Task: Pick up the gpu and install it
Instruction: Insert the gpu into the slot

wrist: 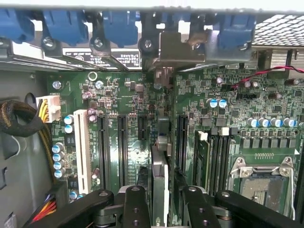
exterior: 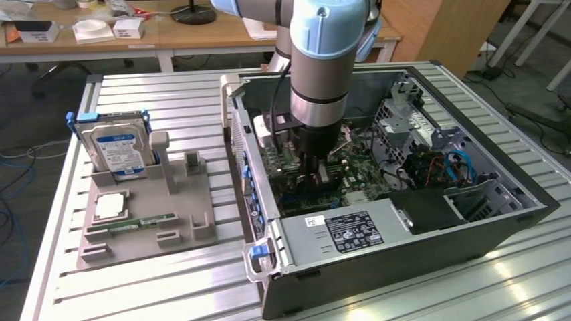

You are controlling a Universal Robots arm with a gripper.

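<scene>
Between the two black finger links of the claw [wrist: 160, 199], the thin dark expansion card with a silver metal bracket, the gpu [wrist: 159, 178], stands on edge, and the claw, still part open, surrounds its upper edge from above. Directly below the claw lies the green motherboard [wrist: 142, 95], and the card's lower edge sits among the long black expansion slots [wrist: 121, 142]; whether it has entered a slot cannot be judged, since the card hides its own contact edge. Around the claw stands the open dark-grey steel computer case [exterior: 499, 231]. Well away from the claw, outside the case, a silver hard drive with a blue label [exterior: 114, 148] stands in a grey fixture tray [exterior: 178, 231]. Judged as stiff, light and fragile, the card is best held by its bare board edges, clear of components and contacts.
</scene>
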